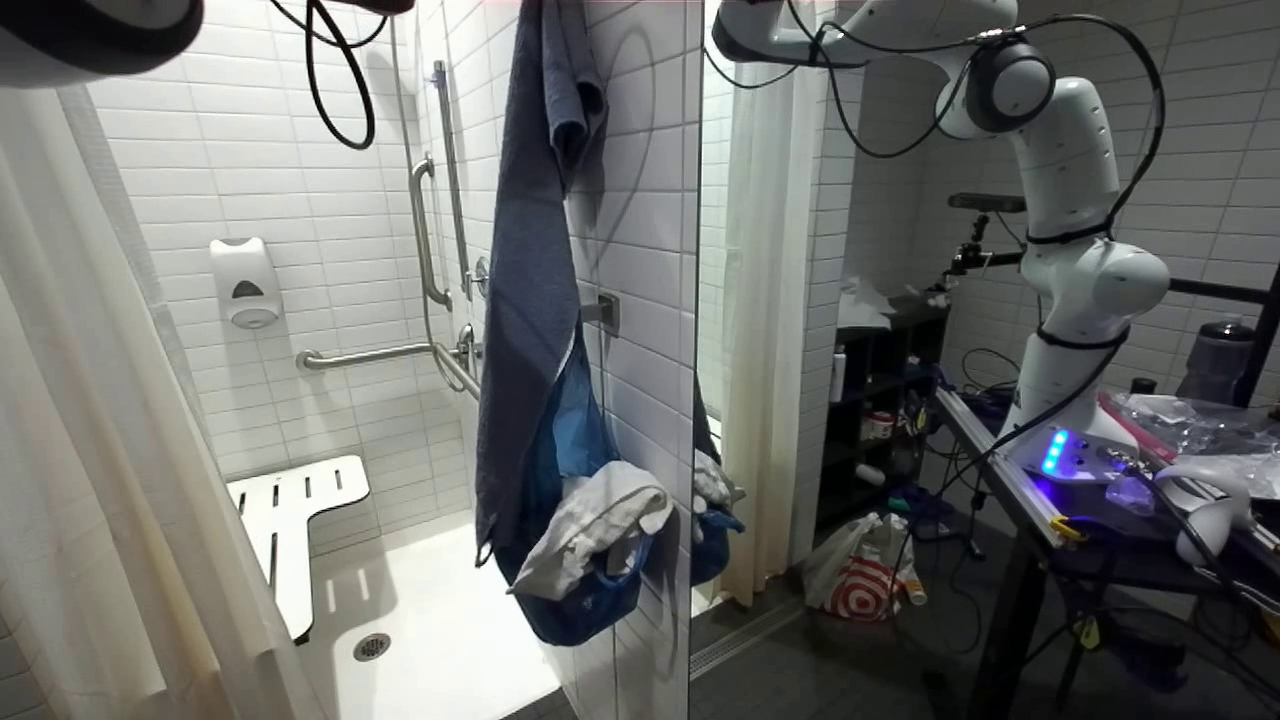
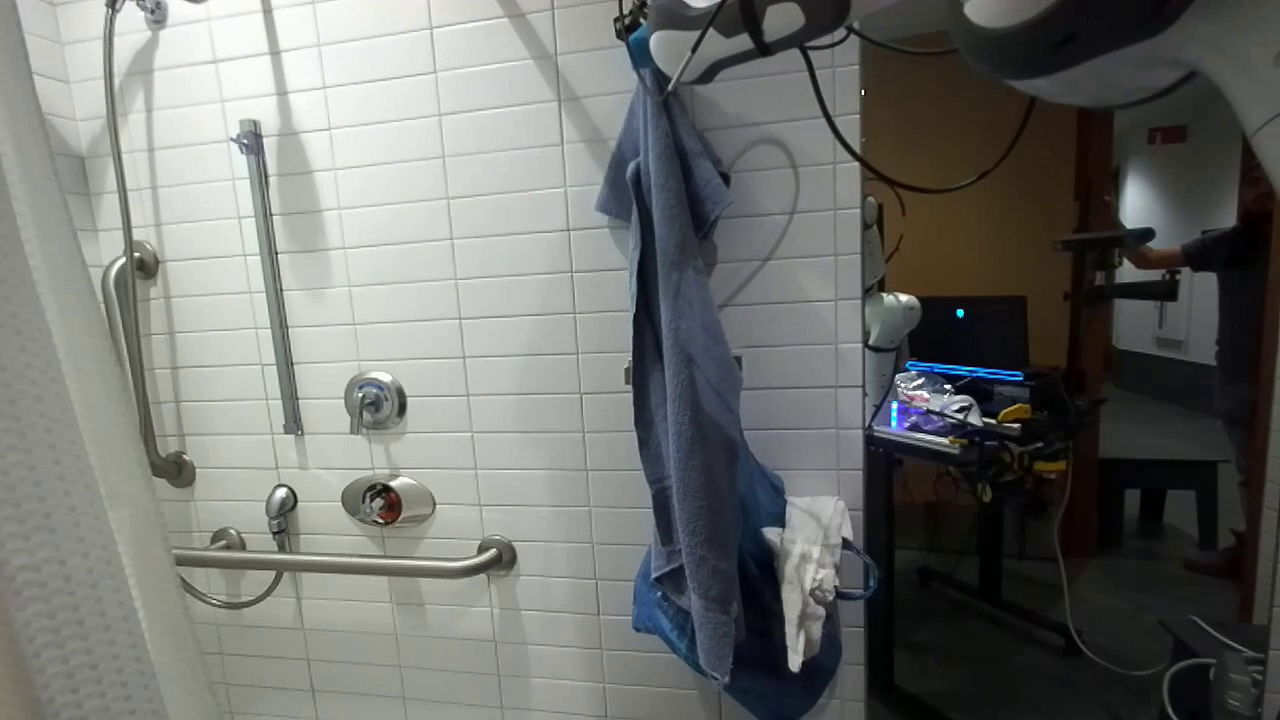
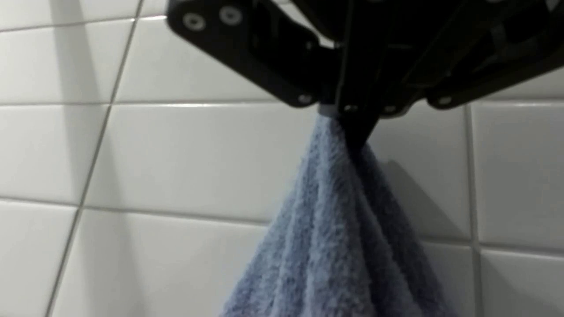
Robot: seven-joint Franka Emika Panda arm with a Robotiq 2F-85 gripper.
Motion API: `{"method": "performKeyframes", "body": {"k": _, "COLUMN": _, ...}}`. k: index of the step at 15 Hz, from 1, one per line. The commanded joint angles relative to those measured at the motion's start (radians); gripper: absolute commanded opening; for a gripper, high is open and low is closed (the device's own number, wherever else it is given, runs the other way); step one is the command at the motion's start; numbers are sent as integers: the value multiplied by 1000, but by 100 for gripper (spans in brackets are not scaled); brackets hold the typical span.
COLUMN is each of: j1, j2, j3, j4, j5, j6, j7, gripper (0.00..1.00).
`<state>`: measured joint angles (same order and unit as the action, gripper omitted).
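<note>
A blue-grey towel (image 3: 326, 246) fills the lower middle of the wrist view, its folds drawn together to a narrow top. That top runs up into my gripper (image 3: 345, 119), whose dark fingers are shut on it. Both exterior views show the towel (image 1: 530, 290) hanging long beside the tiled wall. In an exterior view the gripper is mostly cut off at the top edge, above the towel (image 2: 680, 350). A blue bag (image 1: 590, 610) hangs behind and below the towel, with a white cloth (image 1: 600, 520) spilling over its rim. The towel hides the bag's upper part.
The white tiled wall (image 3: 185, 158) is close behind the gripper. A metal wall fitting (image 1: 607, 313) sits beside the towel. Grab bars (image 2: 400, 565), a shower curtain (image 1: 110, 400) and a folding seat (image 1: 300, 500) stand around. A mirror (image 1: 760, 300) reflects the arm and a cart.
</note>
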<state>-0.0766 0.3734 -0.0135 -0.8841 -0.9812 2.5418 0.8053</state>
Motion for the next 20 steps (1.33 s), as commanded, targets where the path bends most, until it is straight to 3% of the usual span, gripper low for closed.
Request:
{"method": "performKeyframes", "body": {"k": 1, "j1": -11, "j2": 41, "j3": 8, "j4": 62, "j5": 35, "j6": -19, "j7": -35, "gripper": 0}}
{"method": "performKeyframes", "body": {"k": 20, "j1": 7, "j2": 109, "j3": 40, "j4": 74, "j5": 55, "j6": -44, "j7": -39, "gripper": 0}}
